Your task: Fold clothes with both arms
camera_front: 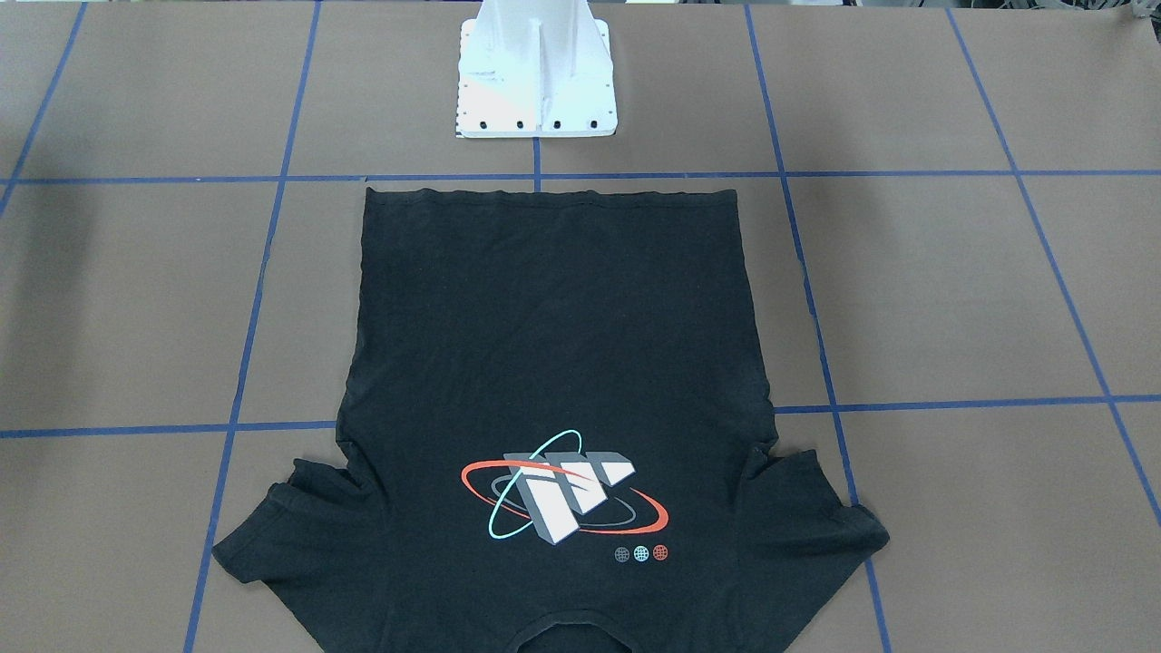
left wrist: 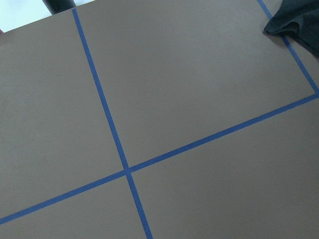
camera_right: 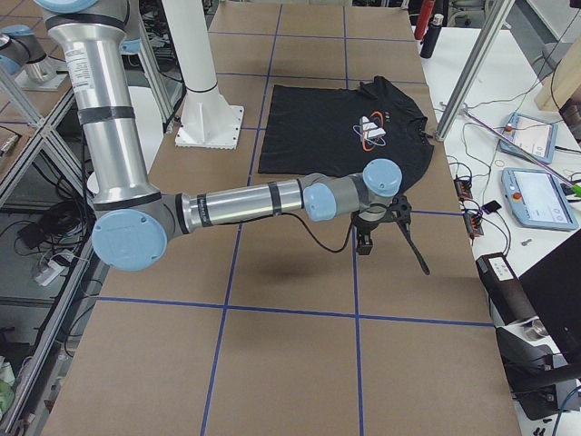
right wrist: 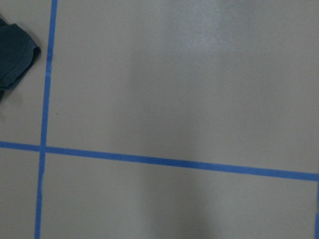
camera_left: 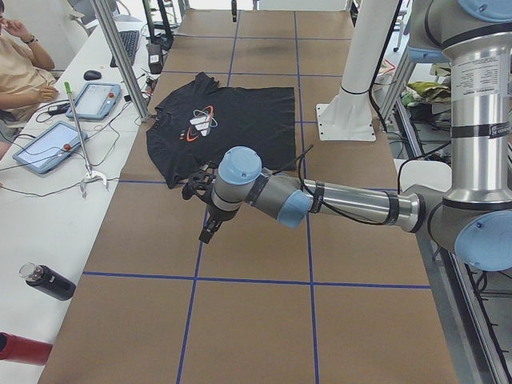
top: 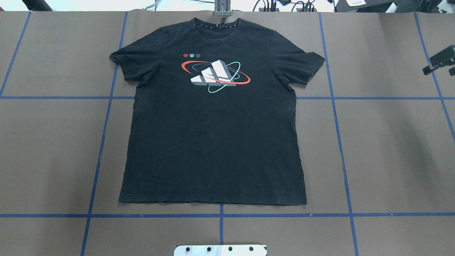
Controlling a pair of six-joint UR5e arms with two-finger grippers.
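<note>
T-shirt [top: 213, 149] matt black cloth, smooth print [top: 215, 76] toward its 12 o'clock. Table cover [top: 391, 149] matt brown paper; tape lines [top: 335, 117] smooth blue. My left arm [camera_left: 352, 204], right arm [camera_right: 236, 202]: satin metal. Pedestal [camera_front: 537, 91] glossy white.

arms [camera_right: 236, 204]: grey metal | joint caps [camera_right: 129, 241]: light-blue | jaws: black

Bare tabletop [top: 391, 149] lies open on both sides of the T-shirt [top: 213, 142], which is spread flat and low in the middle. The white pedestal base [camera_front: 537, 73] stands just off its hem. The left arm [camera_left: 344, 204] stretches low over the tabletop by one sleeve and the right arm [camera_right: 245, 202] by the other. A metal post [camera_left: 120, 60] rises just beside the collar.
</note>
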